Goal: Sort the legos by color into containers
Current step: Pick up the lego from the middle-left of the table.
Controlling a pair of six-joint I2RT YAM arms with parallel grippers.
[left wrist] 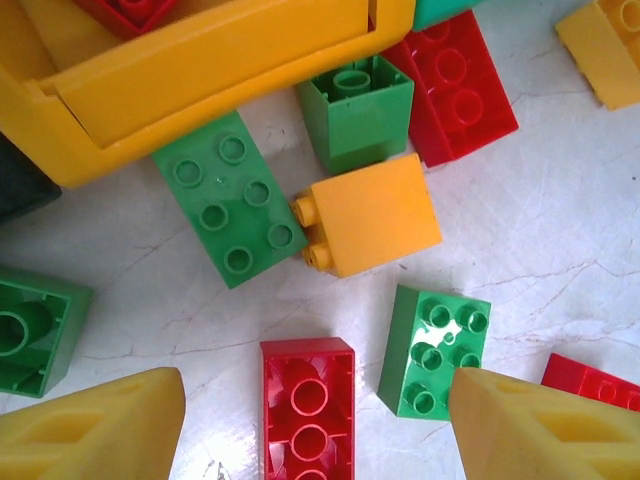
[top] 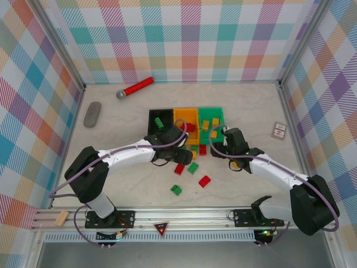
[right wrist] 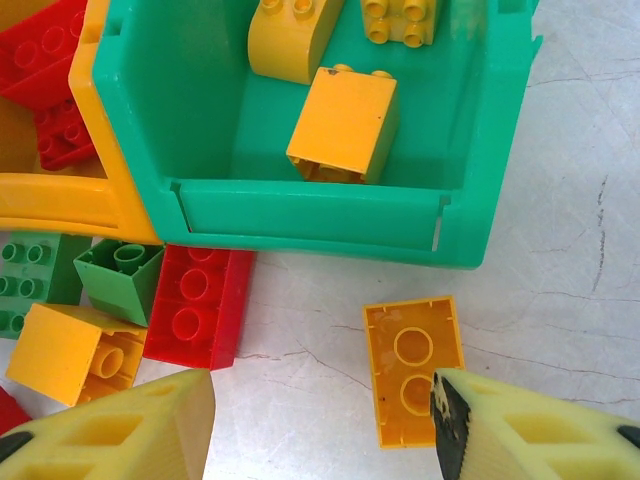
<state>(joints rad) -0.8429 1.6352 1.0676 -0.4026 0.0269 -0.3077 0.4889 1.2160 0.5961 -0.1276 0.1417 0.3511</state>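
Left gripper (left wrist: pixel 310 430) is hovering wide open over a red brick (left wrist: pixel 308 395), likely lining up a grab, while right gripper (right wrist: pixel 320 420) is gaping wide by an orange brick (right wrist: pixel 410 360) lying just outside the yellow-holding green bin (right wrist: pixel 310 215).

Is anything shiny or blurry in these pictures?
Left wrist: light glares off the table beside the bottom red brick, and a green brick has a white shine. Right wrist: sharp, with a soft shadow under the green bin. Top: even light, nothing blurry.
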